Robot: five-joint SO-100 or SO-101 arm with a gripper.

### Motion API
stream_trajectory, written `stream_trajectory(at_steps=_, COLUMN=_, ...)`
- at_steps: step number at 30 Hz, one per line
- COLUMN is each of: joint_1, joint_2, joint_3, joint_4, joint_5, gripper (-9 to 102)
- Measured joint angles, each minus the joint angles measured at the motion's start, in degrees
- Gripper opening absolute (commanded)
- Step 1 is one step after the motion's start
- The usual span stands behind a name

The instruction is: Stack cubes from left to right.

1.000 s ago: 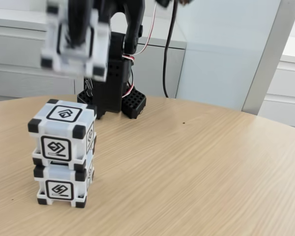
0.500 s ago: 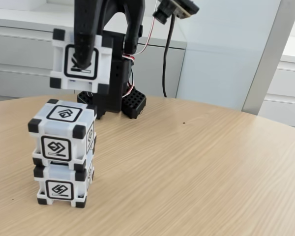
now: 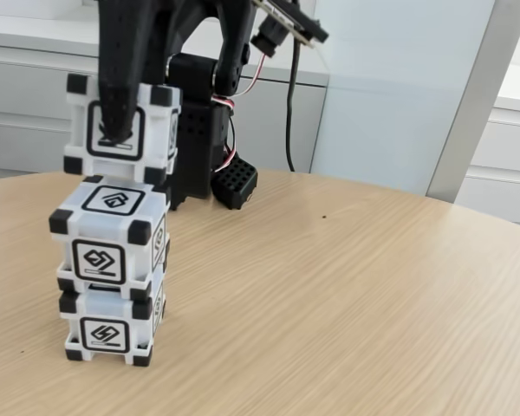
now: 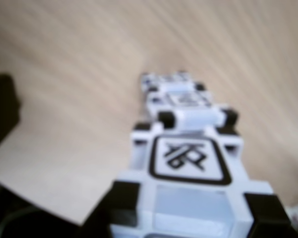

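Black hand [image 3: 120,130]: clamped on white plastic black-cornered cube [image 3: 156,121], just above two-cube stack [image 3: 108,269]. Risk: offset release topples stack.

- My arm rises from its black base at the table's far edge and bends down toward the left in the fixed view.
- My gripper [image 3: 119,130] hangs pointing downward.
- My fingers are clamped on a cube [image 3: 121,128], one finger [image 3: 117,104] crossing its front face.
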Motion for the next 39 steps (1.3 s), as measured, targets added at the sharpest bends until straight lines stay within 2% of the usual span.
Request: stream_trajectory(at_steps=39, joint_1=0.18, joint_2=-6.77, joint_3=-4.22, joint_4=0.0, joint_5=1.41, gripper=0)
